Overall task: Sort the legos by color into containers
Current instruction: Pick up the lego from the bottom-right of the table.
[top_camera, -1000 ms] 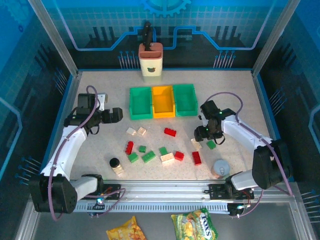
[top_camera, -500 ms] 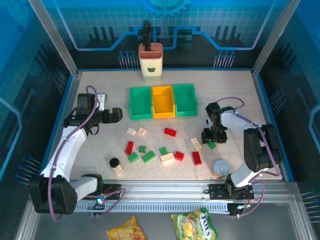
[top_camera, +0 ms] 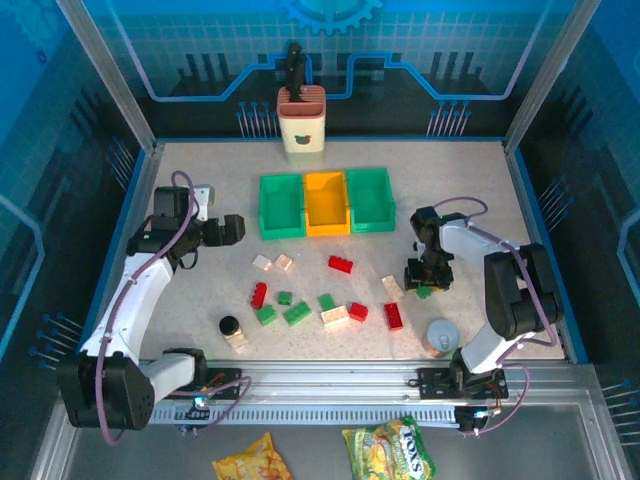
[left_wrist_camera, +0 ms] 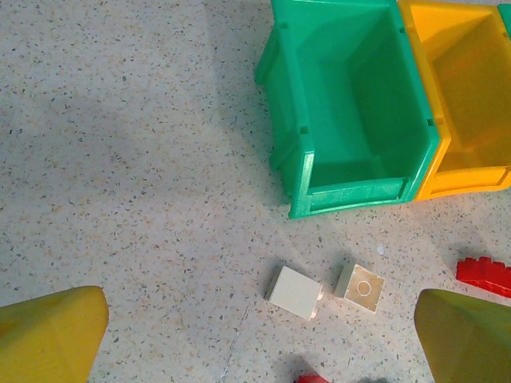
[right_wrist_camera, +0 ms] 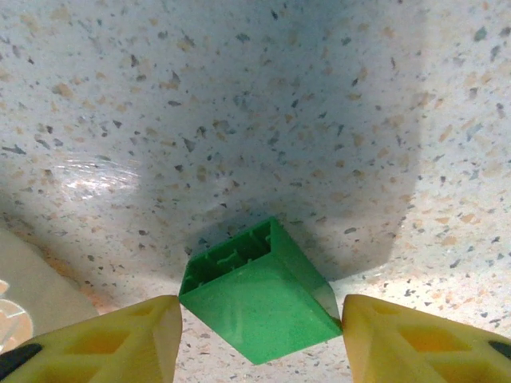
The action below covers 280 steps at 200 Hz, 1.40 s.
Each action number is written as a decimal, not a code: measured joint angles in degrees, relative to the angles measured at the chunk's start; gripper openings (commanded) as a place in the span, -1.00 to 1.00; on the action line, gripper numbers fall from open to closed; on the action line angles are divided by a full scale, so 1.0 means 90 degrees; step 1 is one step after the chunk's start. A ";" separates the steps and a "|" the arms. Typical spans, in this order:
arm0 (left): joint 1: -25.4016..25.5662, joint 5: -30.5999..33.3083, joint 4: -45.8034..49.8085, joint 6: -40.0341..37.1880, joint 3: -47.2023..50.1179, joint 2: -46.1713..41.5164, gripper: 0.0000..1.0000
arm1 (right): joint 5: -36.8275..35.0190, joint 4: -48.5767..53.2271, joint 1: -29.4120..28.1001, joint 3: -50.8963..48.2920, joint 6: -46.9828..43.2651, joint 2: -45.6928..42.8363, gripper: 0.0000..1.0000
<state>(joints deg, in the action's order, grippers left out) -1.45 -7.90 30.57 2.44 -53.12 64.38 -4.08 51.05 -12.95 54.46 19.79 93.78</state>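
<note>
My right fingers (right_wrist_camera: pixel 104 343) flank the green lego (right_wrist_camera: pixel 259 299), centred between them but skewed to their closing line; gripping or merely touching, I cannot tell

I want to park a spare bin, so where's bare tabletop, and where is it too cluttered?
Bare: the far corners, one left of the left green bin, one right of the right green bin. Crowded: the near middle, legos scattered from the black-capped jar to the grey cup.
</note>
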 measured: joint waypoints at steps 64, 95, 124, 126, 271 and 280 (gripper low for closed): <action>-0.0024 -0.0022 0.0000 0.0002 0.0000 0.0000 0.98 | -0.0012 0.0097 -0.0345 0.0000 0.0138 0.0000 0.20; -0.0029 -0.0063 0.0000 0.0002 0.0000 0.0000 0.99 | -0.0257 0.0236 -0.0573 0.0095 0.0141 0.0000 0.11; -0.0032 -0.0066 0.0000 0.0015 0.0000 0.0000 0.98 | -0.0631 0.0279 -0.0607 0.0257 0.0160 0.0112 0.05; -0.0032 -0.0066 0.0000 0.0015 0.0000 0.0000 0.98 | -0.0651 0.0277 -0.0607 0.0265 0.0160 0.0124 0.04; -0.0070 -0.0102 0.0000 0.0017 0.0000 0.0000 0.99 | -0.0597 0.0090 -0.0471 0.0270 0.0160 0.0374 -0.26; -0.0070 -0.0107 0.0000 0.0017 0.0000 0.0000 0.99 | -0.0597 0.0090 -0.0471 0.0270 0.0158 0.0374 -0.27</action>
<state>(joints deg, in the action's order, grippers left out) -2.09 -8.86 30.57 2.59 -53.12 64.38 -9.45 51.86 -17.19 56.88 21.21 97.14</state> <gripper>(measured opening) 0.993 0.373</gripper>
